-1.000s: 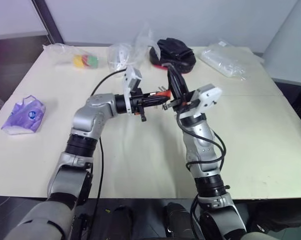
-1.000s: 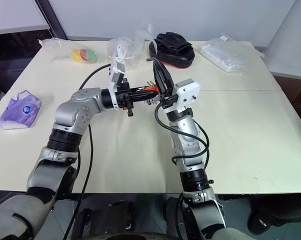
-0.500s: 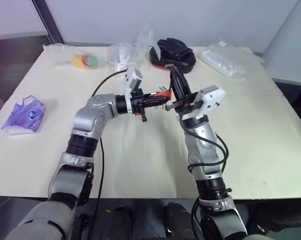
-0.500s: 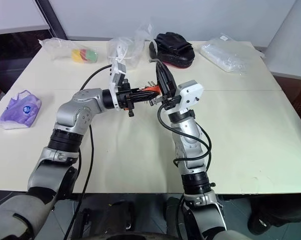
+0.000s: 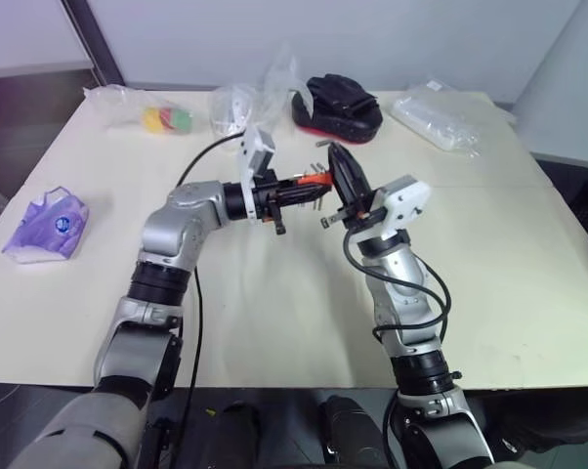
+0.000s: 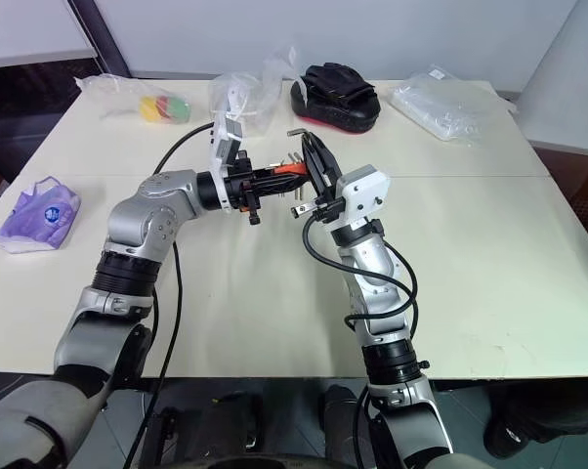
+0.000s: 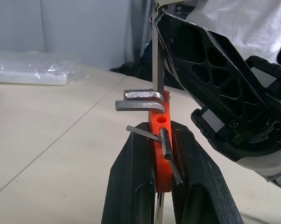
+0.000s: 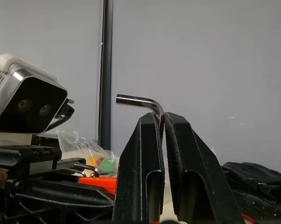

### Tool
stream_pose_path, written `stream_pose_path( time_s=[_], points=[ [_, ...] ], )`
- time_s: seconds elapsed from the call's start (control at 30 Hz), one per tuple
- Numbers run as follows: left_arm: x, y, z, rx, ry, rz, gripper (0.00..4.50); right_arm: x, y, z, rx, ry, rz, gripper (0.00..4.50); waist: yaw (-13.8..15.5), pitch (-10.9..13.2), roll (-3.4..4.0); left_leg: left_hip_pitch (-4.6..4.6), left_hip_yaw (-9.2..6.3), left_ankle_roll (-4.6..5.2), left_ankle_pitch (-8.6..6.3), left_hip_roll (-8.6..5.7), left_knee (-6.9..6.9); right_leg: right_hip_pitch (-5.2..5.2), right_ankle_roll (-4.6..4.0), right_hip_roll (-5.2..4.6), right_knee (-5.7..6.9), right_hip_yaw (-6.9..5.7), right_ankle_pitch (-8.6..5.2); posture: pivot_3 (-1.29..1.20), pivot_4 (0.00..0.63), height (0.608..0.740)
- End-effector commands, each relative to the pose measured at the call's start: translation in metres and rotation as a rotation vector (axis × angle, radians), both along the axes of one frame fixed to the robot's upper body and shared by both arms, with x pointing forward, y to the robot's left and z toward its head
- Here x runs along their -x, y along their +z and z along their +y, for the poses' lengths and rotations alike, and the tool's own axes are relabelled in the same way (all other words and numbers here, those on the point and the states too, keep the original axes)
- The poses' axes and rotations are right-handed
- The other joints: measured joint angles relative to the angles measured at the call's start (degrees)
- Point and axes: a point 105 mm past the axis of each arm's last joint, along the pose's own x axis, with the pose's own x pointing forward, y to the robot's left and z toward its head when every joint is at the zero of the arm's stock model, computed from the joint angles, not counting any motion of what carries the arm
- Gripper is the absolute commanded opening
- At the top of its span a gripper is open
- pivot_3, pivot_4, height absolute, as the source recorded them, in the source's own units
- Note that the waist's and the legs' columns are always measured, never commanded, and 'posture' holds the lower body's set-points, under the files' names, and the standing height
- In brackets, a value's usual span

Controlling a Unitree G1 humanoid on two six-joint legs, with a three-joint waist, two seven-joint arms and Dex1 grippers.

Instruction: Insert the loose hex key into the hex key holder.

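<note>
Right wrist view: loose hex key (image 8: pixel 152 105) clamped between right pincer (image 8: pixel 161 122) fingers.

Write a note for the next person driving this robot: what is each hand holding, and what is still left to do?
Left end effector: shut on the hex key holder, held up above the table with its prongs sticking out.
Right end effector: shut on the loose hex key, bent leg on top, right next to the holder.
Done: both parts are picked up and brought together in the air.
Left: the left wrist view shows the key's long leg beside the holder's far end; whether it has entered a hole cannot be seen. Push it in, then let go.
</note>
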Motion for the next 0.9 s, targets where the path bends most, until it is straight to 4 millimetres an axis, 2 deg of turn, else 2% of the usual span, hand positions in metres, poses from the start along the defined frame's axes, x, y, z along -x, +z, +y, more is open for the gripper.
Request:
stream_pose_path(
  time_s=[0.03, 0.17, 0.27, 0.33, 0.37, 0.47, 0.63, 0.73, 0.83, 0.9],
  points=[
    [0.005, 0.023, -0.001, 0.036, -0.02, -0.091, 0.0, 0.005, 0.009, 0.001, -0.014, 0.008, -0.037, 0.05, 0.0, 0.0, 0.0, 0.0, 0.0, 0.0, 0.0, 0.0, 0.0, 0.0, 0.0, 0.0, 0.0, 0.0, 0.0, 0.0, 0.15, 0.74],
    [0.005, 0.023, -0.002, 0.034, -0.021, -0.093, 0.0, 0.006, 0.008, 0.001, -0.012, 0.011, -0.032, 0.05, 0.0, 0.0, 0.0, 0.0, 0.0, 0.0, 0.0, 0.0, 0.0, 0.0, 0.0, 0.0, 0.0, 0.0, 0.0, 0.0, 0.15, 0.74],
    [0.005, 0.023, -0.002, 0.036, -0.022, -0.091, 0.0, 0.006, 0.006, 0.0, 0.003, 0.003, -0.032, 1.03, 0.0, 0.0, 0.0, 0.0, 0.0, 0.0, 0.0, 0.0, 0.0, 0.0, 0.0, 0.0, 0.0, 0.0, 0.0, 0.0, 0.15, 0.74],
    [0.005, 0.023, -0.002, 0.038, -0.022, -0.088, 0.0, 0.007, 0.004, -0.001, 0.025, -0.005, -0.033, 2.12, 0.0, 0.0, 0.0, 0.0, 0.0, 0.0, 0.0, 0.0, 0.0, 0.0, 0.0, 0.0, 0.0, 0.0, 0.0, 0.0, 0.15, 0.74],
    [0.005, 0.023, -0.003, 0.04, -0.022, -0.086, 0.0, 0.008, 0.002, -0.003, 0.037, -0.008, -0.033, 2.49, 0.0, 0.0, 0.0, 0.0, 0.0, 0.0, 0.0, 0.0, 0.0, 0.0, 0.0, 0.0, 0.0, 0.0, 0.0, 0.0, 0.15, 0.74],
    [0.005, 0.023, -0.003, 0.057, -0.02, -0.07, 0.0, 0.017, -0.007, -0.012, 0.089, -0.019, -0.024, 2.49, 0.2, 0.0, 0.0, -0.01, -0.01, 0.0, 0.0, -0.01, 0.0, 0.01, 0.0, 0.0, -0.01, 0.0, 0.0, 0.0, 0.15, 0.74],
    [0.005, 0.018, -0.007, 0.067, -0.022, -0.036, 0.0, 0.044, -0.025, -0.038, 0.214, -0.053, 0.004, 2.49, 0.2, 0.0, -0.01, -0.04, -0.01, 0.01, 0.0, -0.02, 0.0, 0.06, 0.01, -0.01, -0.14, 0.0, 0.0, 0.0, 0.15, 0.74],
    [0.005, 0.016, -0.008, 0.073, -0.025, -0.016, 0.0, 0.054, -0.029, -0.048, 0.243, -0.071, 0.024, 2.49, 0.0, 0.0, -0.01, -0.02, -0.03, 0.01, 0.0, -0.02, 0.0, 0.1, 0.01, 0.02, -0.16, 0.0, 0.0, 0.0, 0.15, 0.74],
    [0.002, 0.007, -0.01, 0.11, -0.013, 0.077, 0.0, 0.063, -0.036, -0.07, 0.266, -0.127, 0.069, 2.49, 0.1, 0.0, 0.0, 0.05, 0.0, 0.01, 0.0, -0.03, 0.0, 0.14, 0.0, 0.05, -0.15, 0.05, -0.01, 0.0, 0.15, 0.74],
    [0.001, -0.008, -0.013, 0.121, -0.01, 0.17, 0.0, 0.067, -0.04, -0.084, 0.278, -0.17, 0.098, 2.49, 0.3, 0.0, 0.0, 0.04, -0.05, 0.01, -0.01, -0.02, 0.0, 0.18, 0.0, 0.07, -0.19, 0.0, -0.01, 0.0, 0.15, 0.74]
  ],
)
